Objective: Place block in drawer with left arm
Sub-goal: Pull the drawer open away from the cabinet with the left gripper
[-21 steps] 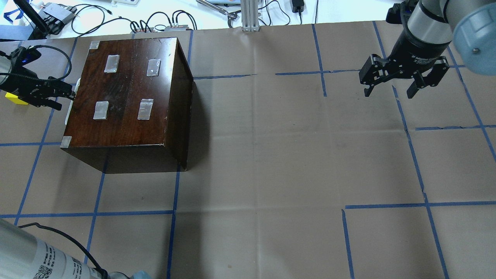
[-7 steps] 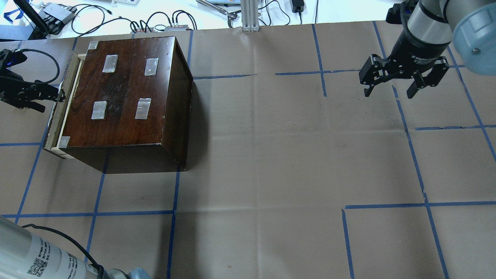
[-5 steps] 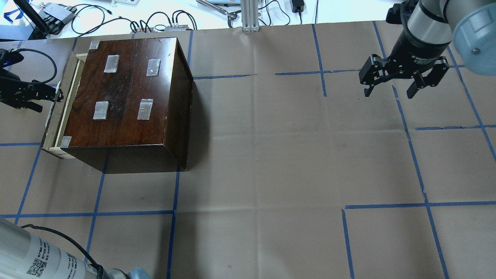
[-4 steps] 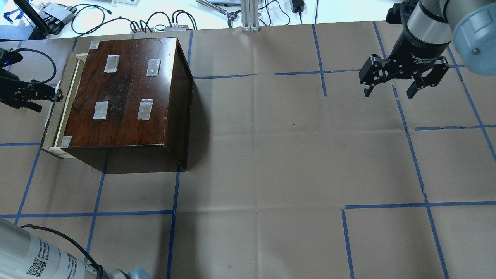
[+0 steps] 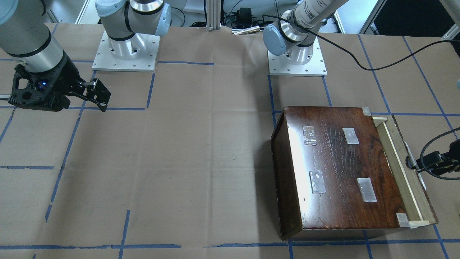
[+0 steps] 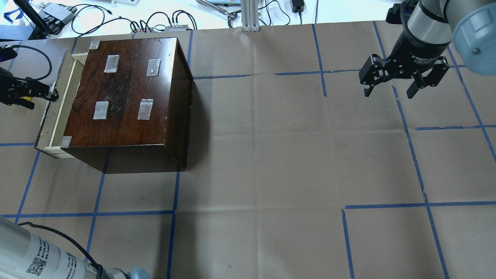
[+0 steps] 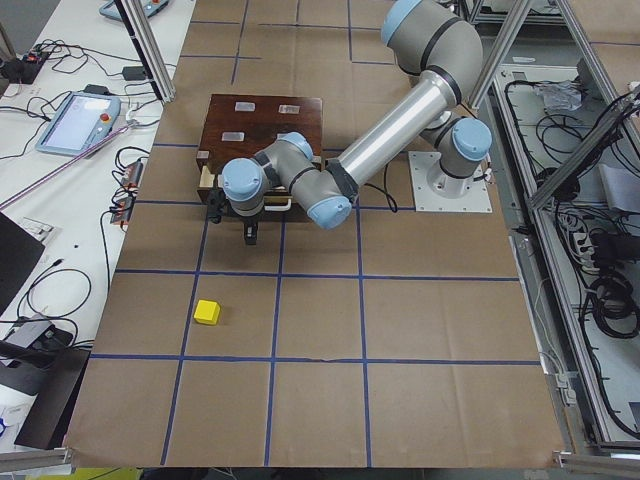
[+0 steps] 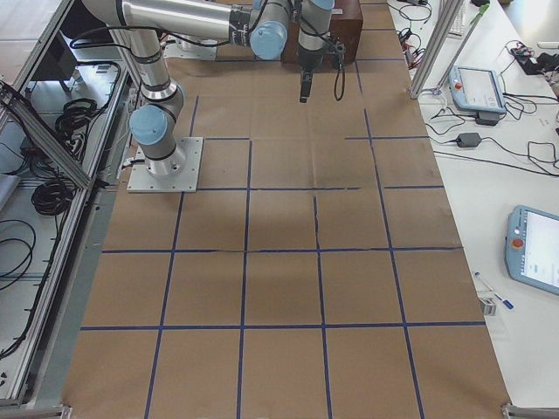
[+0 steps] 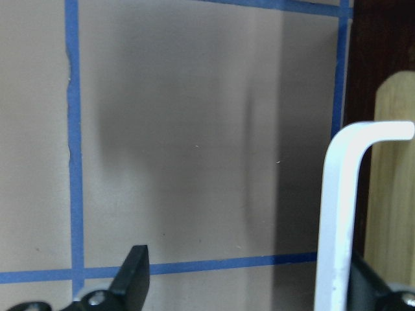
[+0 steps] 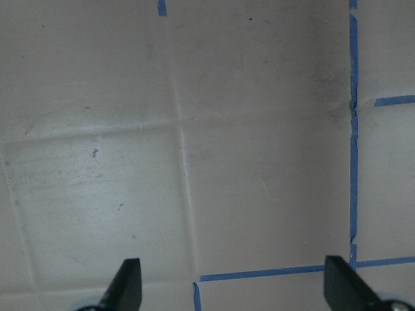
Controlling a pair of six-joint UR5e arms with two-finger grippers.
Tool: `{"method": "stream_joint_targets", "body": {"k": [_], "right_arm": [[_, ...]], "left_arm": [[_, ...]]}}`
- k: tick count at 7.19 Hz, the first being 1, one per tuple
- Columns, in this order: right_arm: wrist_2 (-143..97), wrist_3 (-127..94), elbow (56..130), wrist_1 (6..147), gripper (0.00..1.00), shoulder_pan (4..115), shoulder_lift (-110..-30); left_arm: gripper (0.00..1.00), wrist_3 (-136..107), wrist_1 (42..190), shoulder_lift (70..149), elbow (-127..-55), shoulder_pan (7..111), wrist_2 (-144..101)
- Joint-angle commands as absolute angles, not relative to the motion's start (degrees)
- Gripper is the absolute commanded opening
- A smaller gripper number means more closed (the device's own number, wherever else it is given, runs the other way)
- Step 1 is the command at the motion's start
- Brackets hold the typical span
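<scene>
The drawer (image 6: 52, 110) of pale wood stands partly pulled out of the dark-brown box (image 6: 128, 97), toward the table's left end. My left gripper (image 6: 52, 95) is at the drawer's front, open, with one finger (image 9: 373, 288) behind the white handle (image 9: 337, 214); the other finger (image 9: 133, 275) is far apart from it. The drawer's front board (image 9: 392, 188) shows at the right edge of the left wrist view. The yellow block (image 7: 207, 312) lies on the paper, apart from the drawer's front. My right gripper (image 6: 389, 91) is open and empty, high at the far right.
Brown paper with blue tape lines covers the table (image 6: 271, 155). Cables and devices (image 6: 162, 21) lie beyond the far edge. The box's taped top (image 5: 341, 172) is level. The right wrist view (image 10: 233, 291) shows only bare paper.
The drawer has slid out of the box, from shut to partly open. My left gripper has moved left with the handle. The right arm has not moved.
</scene>
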State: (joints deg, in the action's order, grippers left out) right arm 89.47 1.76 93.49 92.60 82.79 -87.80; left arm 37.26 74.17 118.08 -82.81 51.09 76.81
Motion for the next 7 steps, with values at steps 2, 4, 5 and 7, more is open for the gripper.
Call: {"method": "stream_joint_targets", "body": {"k": [2,4,5,7], "right_arm": [[89.5,1.8,93.5,92.5,1.00,82.8,-87.8],[89.5,1.8,93.4,92.5,1.00,82.8,-87.8],[89.5,1.8,93.5,92.5,1.00,82.8,-87.8],[89.5,1.8,93.5,92.6,1.00,82.8,-87.8]], "left_arm": [[0.99,37.4,74.1,118.2,-82.4,49.5,77.6],[0.99,37.4,74.0,118.3,-82.2,49.1,77.9],[0.99,37.4,74.0,118.3,-82.2,49.0,77.9],[0.99,37.4,72.5,118.6,-82.1,48.9,79.3]]}}
